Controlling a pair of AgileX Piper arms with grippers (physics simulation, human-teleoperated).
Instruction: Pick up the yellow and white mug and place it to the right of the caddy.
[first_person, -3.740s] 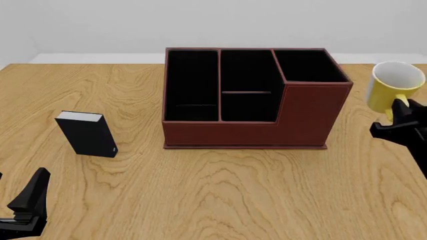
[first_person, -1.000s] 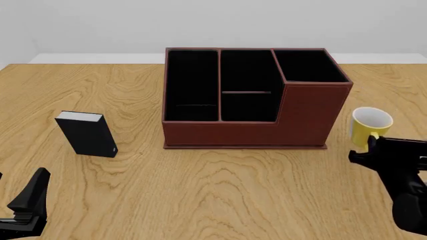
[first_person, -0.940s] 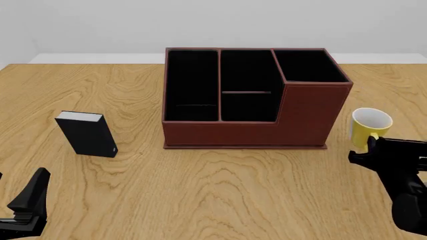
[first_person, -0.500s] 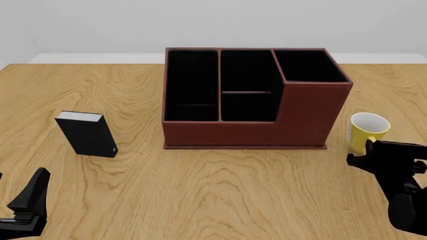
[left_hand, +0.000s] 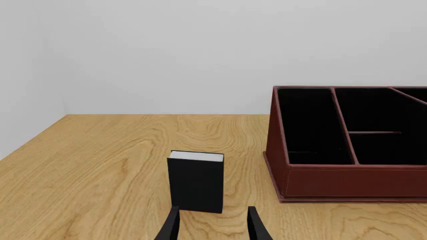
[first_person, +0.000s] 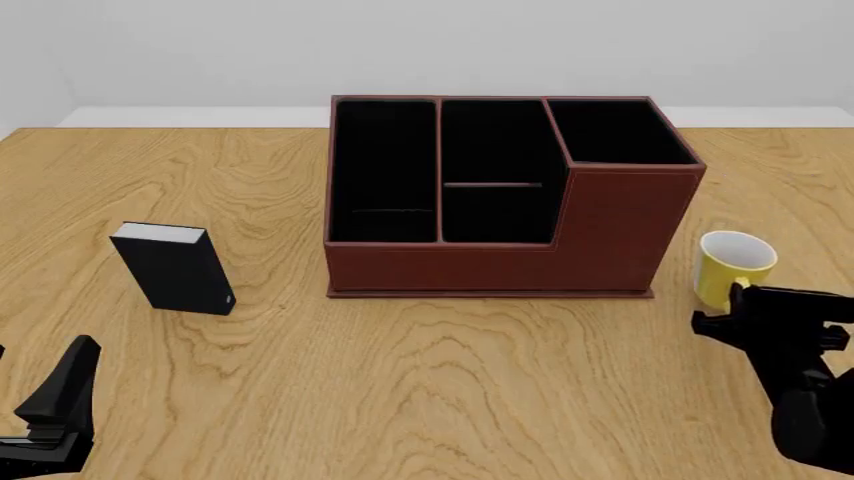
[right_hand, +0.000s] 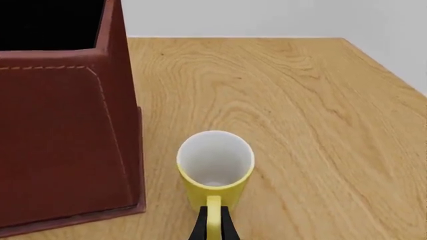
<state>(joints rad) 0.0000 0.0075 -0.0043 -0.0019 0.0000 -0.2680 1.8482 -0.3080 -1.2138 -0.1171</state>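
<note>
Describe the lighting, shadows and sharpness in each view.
Front view: flat, even light, faint shadow beside the caddy. Left wrist view: sharp, no glare, black box crisp. Right wrist view: mug in focus, hardly any cast shadow.

Stitched leather-look caddy (first_person: 614, 235), wood-grain table (first_person: 441, 380)

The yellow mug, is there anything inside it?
The yellow mug looks empty: the right wrist view shows only its white inside. The right gripper is shut on its handle, hiding part of it.
</note>
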